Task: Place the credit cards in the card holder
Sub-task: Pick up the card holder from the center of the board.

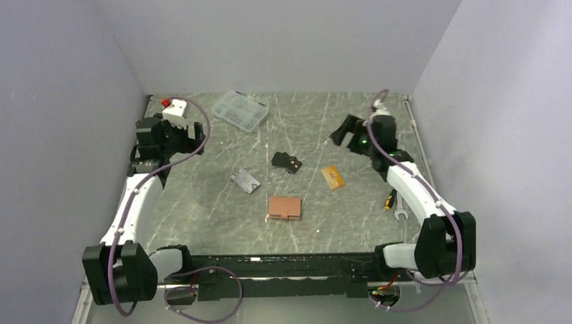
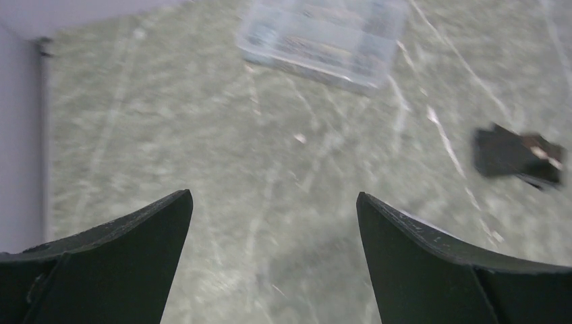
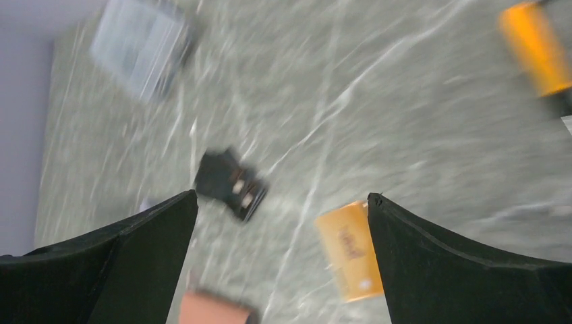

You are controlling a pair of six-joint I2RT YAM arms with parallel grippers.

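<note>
Hovering over the grey veined counter (image 1: pixel 202 216), both claws stand wide apart with nothing between their fingers. The left claw (image 2: pixel 273 196) hangs at the far left, near a clear box (image 1: pixel 239 111). The right claw (image 3: pixel 282 196) hangs at the far right.

The holder (image 1: pixel 284 207) lies flat mid-counter, toward the arm bases. The three cards lie apart from it and from each other:
- The silver card (image 1: pixel 245 180) is beyond it to the left.
- The black card (image 1: pixel 287 162) is farther back.
- The orange card (image 1: pixel 332 177) is to the right.

The orange card carries a dark mark and the black card has pale patches, all too blurred to read. A screwdriver (image 1: pixel 389 198) and a wrench (image 1: pixel 399 214) lie beside the right arm.
</note>
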